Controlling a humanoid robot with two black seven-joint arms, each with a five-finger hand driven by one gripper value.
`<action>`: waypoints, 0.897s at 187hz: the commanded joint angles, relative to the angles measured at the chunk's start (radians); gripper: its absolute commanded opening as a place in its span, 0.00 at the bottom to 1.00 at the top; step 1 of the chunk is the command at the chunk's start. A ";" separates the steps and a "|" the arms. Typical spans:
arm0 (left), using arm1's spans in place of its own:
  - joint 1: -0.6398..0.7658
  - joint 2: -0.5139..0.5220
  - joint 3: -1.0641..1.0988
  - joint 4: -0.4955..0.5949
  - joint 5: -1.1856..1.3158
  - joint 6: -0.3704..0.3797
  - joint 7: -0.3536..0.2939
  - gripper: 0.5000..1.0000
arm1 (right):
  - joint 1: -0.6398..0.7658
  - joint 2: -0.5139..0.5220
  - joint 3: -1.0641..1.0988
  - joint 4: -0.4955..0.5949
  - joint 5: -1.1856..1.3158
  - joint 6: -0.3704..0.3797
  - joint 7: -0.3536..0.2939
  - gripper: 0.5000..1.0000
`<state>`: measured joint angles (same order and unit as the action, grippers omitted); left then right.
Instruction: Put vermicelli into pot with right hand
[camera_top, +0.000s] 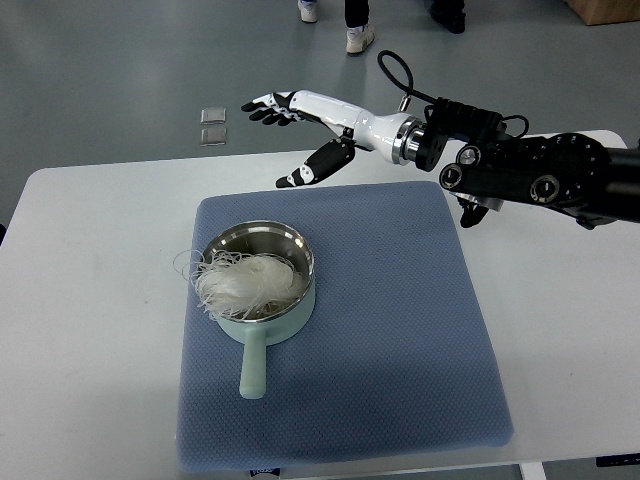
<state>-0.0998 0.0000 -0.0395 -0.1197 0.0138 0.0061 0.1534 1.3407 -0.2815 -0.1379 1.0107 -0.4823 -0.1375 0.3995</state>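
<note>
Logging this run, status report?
Right hand open, empty, raised beyond the mat. Vermicelli in pot, strands over left rim. Nothing obstructing.

a white tabletop (90, 300) stands on a grey floor (110, 70); two small square plates (212, 125) sit in the floor, and a person's shoes (358, 38) show at top.

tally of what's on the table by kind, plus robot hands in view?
Pot: 1
Vermicelli bundle: 1, in the pot, strands over the rim
Blue mat: 1
Right hand: 1, open, empty, raised beyond the mat
Total: 4
</note>
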 joint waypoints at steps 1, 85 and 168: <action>-0.001 0.000 0.000 0.000 0.000 0.000 0.000 1.00 | -0.075 -0.002 0.127 -0.066 0.105 -0.017 -0.002 0.78; -0.003 0.000 0.000 -0.001 0.000 0.000 0.000 1.00 | -0.453 0.127 0.719 -0.282 0.208 -0.126 -0.133 0.79; -0.003 0.000 0.000 -0.005 0.000 -0.002 0.000 1.00 | -0.518 0.156 0.802 -0.307 0.306 -0.125 -0.137 0.85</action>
<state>-0.1029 0.0000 -0.0399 -0.1242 0.0138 0.0045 0.1534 0.8235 -0.1309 0.6642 0.7052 -0.1767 -0.2635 0.2618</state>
